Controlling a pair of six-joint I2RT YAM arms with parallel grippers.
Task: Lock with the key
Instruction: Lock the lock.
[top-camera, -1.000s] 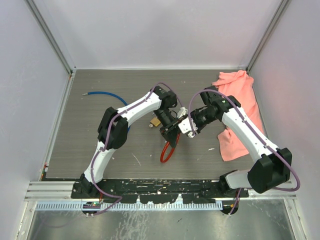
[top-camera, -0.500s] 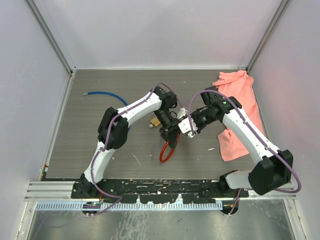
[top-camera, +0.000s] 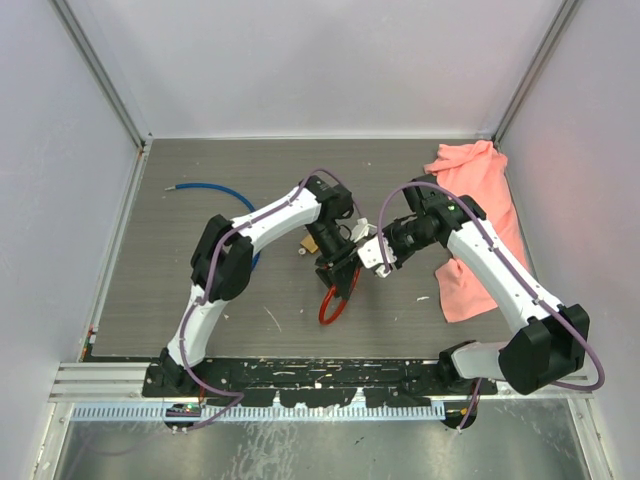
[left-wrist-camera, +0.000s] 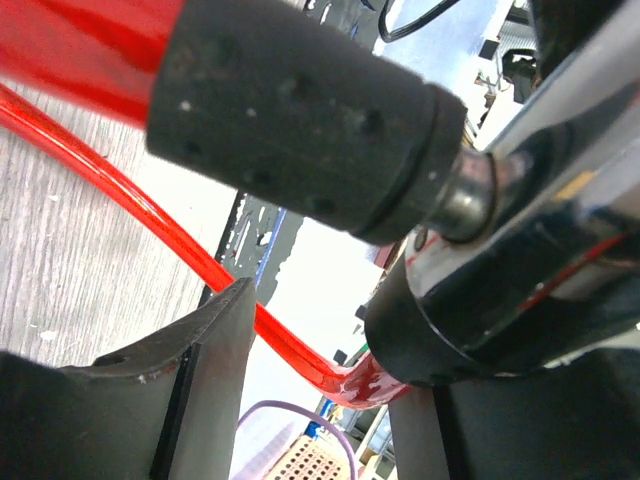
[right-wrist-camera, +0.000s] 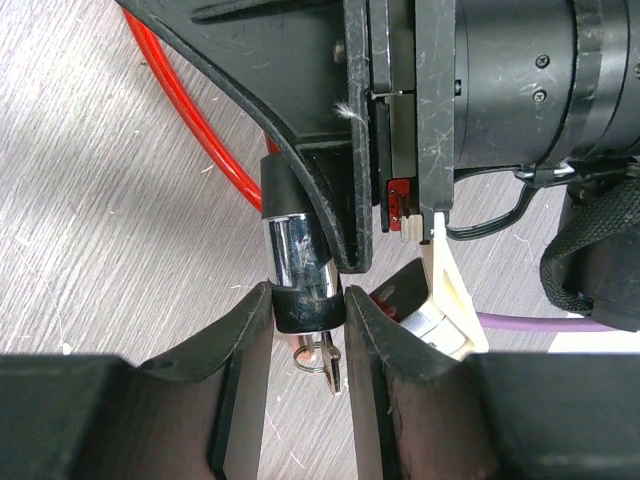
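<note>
Right gripper (right-wrist-camera: 308, 330) clamps the lock cylinder (right-wrist-camera: 297, 262), key (right-wrist-camera: 322, 360) dangling below; left gripper (top-camera: 340, 270) seems parted beside it.

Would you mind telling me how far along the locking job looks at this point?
Done: the cable lock's cylinder is up off the table and pinched between the right gripper fingers, with the key in its end. In hand: the left gripper sits beside the cylinder, fingers apart, not clamping it. Left: whether the key has been turned can't be told; the red cable trails on the table.
</note>
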